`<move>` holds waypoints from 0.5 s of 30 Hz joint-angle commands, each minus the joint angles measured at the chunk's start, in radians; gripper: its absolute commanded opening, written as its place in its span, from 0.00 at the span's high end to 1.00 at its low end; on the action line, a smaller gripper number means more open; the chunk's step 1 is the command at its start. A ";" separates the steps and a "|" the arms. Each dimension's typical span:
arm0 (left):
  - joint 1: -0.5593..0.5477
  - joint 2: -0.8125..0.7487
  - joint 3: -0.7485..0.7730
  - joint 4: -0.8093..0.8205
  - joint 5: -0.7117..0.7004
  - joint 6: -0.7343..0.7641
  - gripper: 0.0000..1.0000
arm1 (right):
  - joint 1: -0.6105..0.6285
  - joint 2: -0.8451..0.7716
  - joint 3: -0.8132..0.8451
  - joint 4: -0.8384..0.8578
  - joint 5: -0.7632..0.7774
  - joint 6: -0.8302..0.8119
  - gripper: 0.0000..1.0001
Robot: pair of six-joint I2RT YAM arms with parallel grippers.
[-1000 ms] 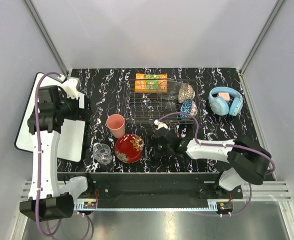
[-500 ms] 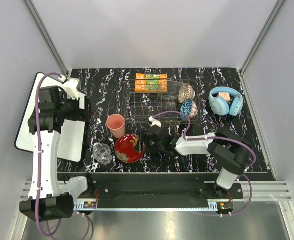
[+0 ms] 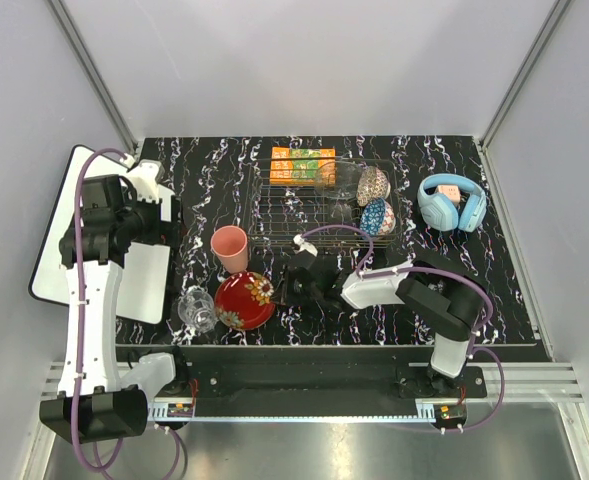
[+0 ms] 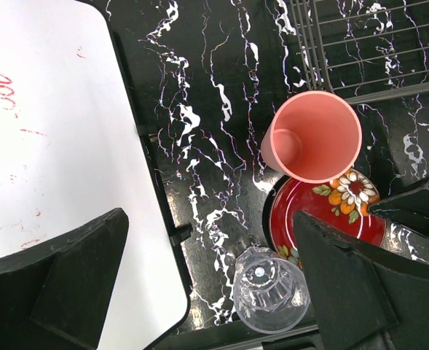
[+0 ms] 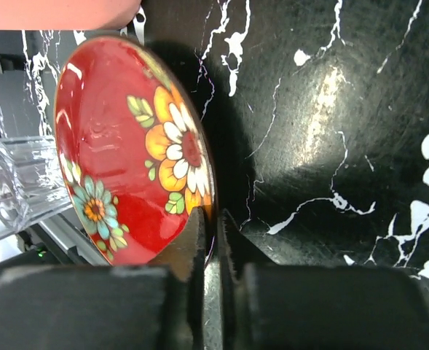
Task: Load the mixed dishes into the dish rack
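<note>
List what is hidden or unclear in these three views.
- Top view: clear bowl in the rack, its outline lost among the wires.
- Right wrist view: pink cup cut off by the top edge; glass cup by the left edge.
- Left wrist view: red bowl partly hidden behind the pink cup.

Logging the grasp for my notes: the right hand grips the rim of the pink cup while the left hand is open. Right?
No: the right hand grips the rim of the red floral bowl, not the pink cup, as the right wrist view shows. The left hand is indeed open.
</note>
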 commanded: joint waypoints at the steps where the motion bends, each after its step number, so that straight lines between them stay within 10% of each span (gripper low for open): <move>1: -0.002 -0.006 -0.021 0.034 -0.004 0.013 0.01 | 0.005 0.011 0.006 -0.047 0.012 -0.006 1.00; 15: -0.002 -0.020 -0.042 0.045 -0.015 0.011 0.01 | 0.003 -0.392 0.023 -0.256 0.271 -0.325 1.00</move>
